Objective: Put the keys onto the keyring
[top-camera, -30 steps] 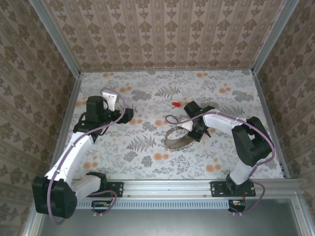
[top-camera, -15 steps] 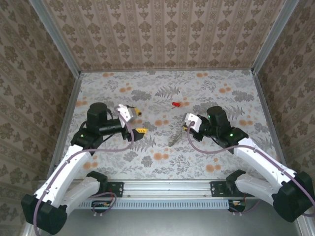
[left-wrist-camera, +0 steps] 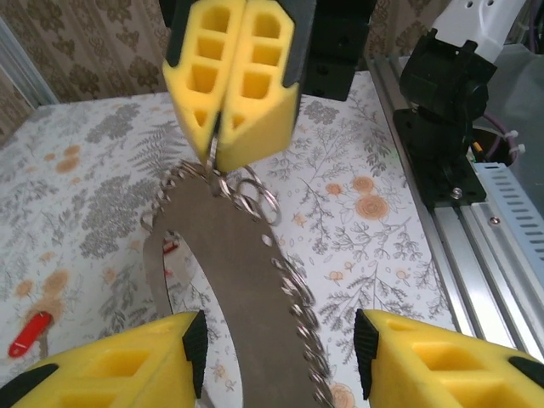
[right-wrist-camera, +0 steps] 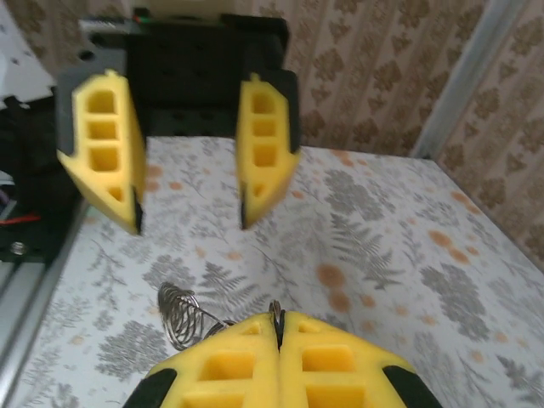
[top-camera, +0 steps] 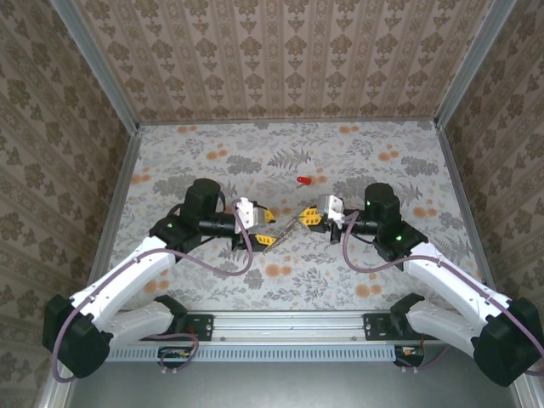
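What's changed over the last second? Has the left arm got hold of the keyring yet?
The left fingers moved right toward the centre and now sit apart on either side of the keyring strap, not gripping it. The right fingers, still shut on its ring end, swung left and lifted it. The red key stayed put.

Near the middle of the table (top-camera: 212, 153), the left gripper (top-camera: 268, 229) and right gripper (top-camera: 309, 218) face each other, tips close. The keyring (top-camera: 289, 227) spans between them: one end is pinched in the right gripper's tips, and the rest runs between the left gripper's spread fingers. One key (top-camera: 303, 181) lies on the table beyond them, apart from both.
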### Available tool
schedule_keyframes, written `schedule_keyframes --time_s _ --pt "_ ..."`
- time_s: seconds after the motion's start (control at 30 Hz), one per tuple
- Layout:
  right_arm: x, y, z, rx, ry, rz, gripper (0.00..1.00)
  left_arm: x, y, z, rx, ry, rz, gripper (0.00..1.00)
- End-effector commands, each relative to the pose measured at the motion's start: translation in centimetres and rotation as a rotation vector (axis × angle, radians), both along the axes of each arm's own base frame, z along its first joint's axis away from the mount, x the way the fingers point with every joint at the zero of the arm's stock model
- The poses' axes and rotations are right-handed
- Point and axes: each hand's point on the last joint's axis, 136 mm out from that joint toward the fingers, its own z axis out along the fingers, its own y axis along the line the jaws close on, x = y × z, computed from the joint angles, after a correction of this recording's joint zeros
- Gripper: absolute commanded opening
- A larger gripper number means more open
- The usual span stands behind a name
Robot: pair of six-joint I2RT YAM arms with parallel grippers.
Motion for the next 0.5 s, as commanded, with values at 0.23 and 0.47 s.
schedule_keyframes --time_s 0.23,0.47 --pt "-3.1 2.0 4.5 0.105 -0.064 0.172 0.0 -0.8 -1.0 3.9 -0.104 -0.11 -0.063 0.41" --pt "-2.9 2.3 4.8 0.116 -0.07 0.175 0.0 -1.7 -1.5 3.9 -0.11 -0.08 -0.116 0.37"
